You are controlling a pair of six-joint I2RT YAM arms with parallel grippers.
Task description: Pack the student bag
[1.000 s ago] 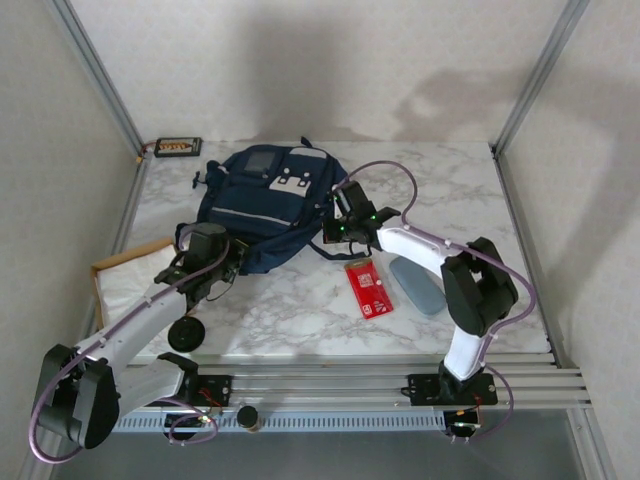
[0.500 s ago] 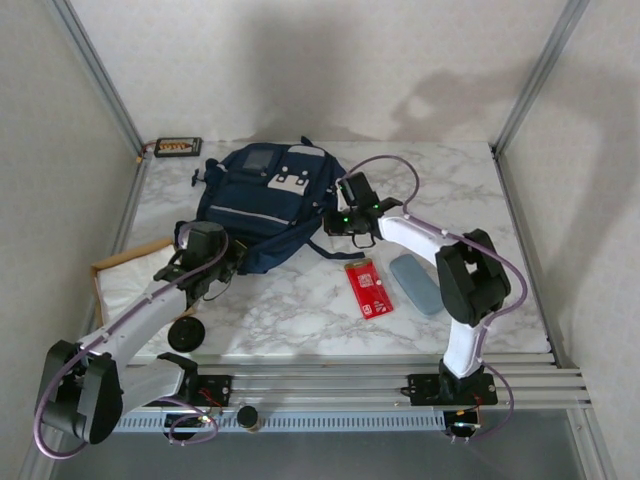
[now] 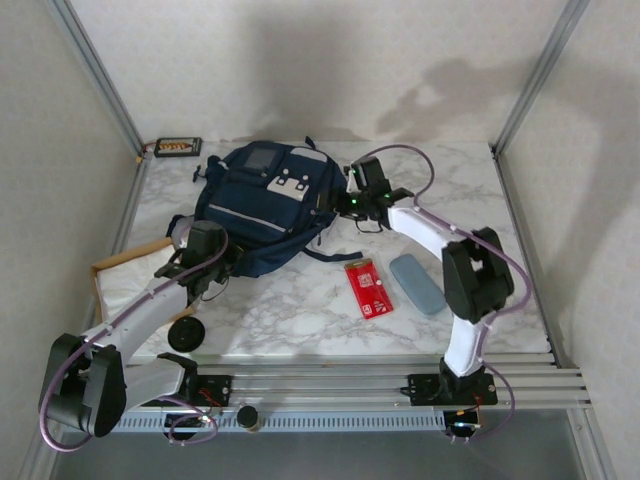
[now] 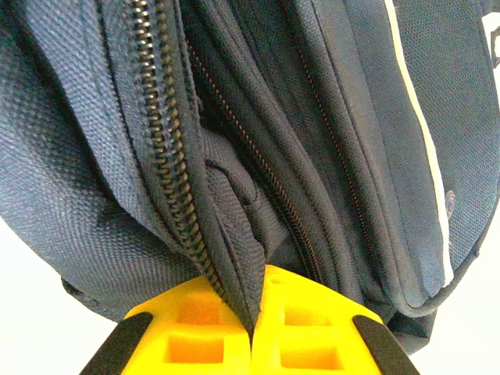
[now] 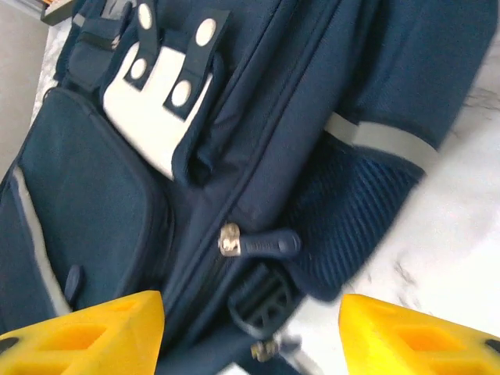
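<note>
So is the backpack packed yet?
Not yet. Nothing looks packed: the red card and grey-blue case lie on the table. The left gripper pinches fabric of the backpack beside a zipper; the right gripper is open by its side. Both probably still go in.

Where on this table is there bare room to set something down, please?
Bare marble lies near the front edge between the black disc and the red packet, and in the back right corner. It is crowded around the student bag and beside the grey case.
</note>
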